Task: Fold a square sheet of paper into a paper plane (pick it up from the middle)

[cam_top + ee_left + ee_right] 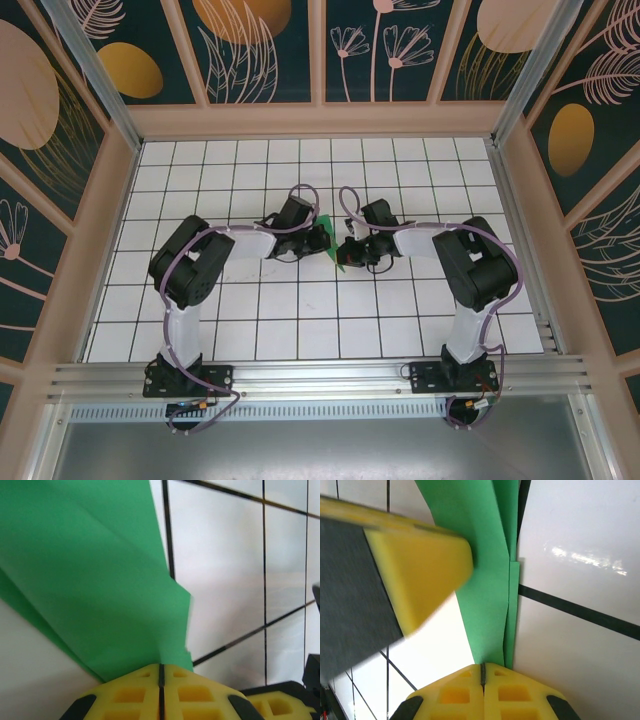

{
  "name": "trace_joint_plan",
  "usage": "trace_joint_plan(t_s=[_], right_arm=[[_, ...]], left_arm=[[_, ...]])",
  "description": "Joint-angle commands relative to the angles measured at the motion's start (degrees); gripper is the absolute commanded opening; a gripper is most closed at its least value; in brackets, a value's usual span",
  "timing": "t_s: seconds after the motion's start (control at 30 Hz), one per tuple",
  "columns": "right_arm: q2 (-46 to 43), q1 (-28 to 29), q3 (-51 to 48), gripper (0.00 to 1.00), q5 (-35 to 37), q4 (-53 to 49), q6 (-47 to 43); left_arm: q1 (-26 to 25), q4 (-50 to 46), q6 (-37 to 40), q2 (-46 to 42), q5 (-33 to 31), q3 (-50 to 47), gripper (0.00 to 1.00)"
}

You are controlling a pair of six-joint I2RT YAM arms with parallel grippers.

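Note:
The green sheet of paper (340,262) lies under both grippers on the middle of the white grid table, folded into creased, overlapping layers. My left gripper (322,238) is shut at the middle of it. In the left wrist view the paper (100,590) fans up and to the left from the closed yellow fingertips (161,668). My right gripper (351,252) is shut on one end. In the right wrist view a narrow layered strip of the paper (490,580) rises from its closed tips (482,666). One of the left gripper's yellow pads (417,572) sits close at the upper left there.
The white grid table (300,310) is boxed in by patterned walls (70,150) at the back and on both sides. An aluminium rail (320,375) runs along the near edge by the arm bases. The two grippers are nearly touching.

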Motion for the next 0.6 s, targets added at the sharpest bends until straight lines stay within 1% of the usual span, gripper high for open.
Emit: trace_joint_plan(t_s=[0.0, 0.17, 0.37, 0.43, 0.57], right_arm=[[4.02, -0.04, -2.65, 0.03, 9.19, -9.86, -1.36], [4.18, 0.01, -2.46, 0.03, 8.93, -9.85, -1.43], [4.27, -0.03, -2.46, 0.03, 8.76, -9.89, -1.6], [4.33, -0.04, -2.54, 0.03, 8.6, -9.85, -1.61], [4.29, 0.02, -2.72, 0.03, 8.58, -9.76, -1.45]], left_arm=[[3.38, -3.7, 3.1, 1.11, -4.19, 2.24, 0.11], [5.87, -5.56, 4.97, 1.91, -4.07, 4.79, 0.11], [6.8, -7.03, 7.99, 1.29, -2.84, 7.94, 0.12], [6.79, -6.05, 8.36, -0.16, -1.74, 7.9, 0.12], [6.71, -2.45, 8.14, -4.56, -0.78, 4.85, 0.13]])
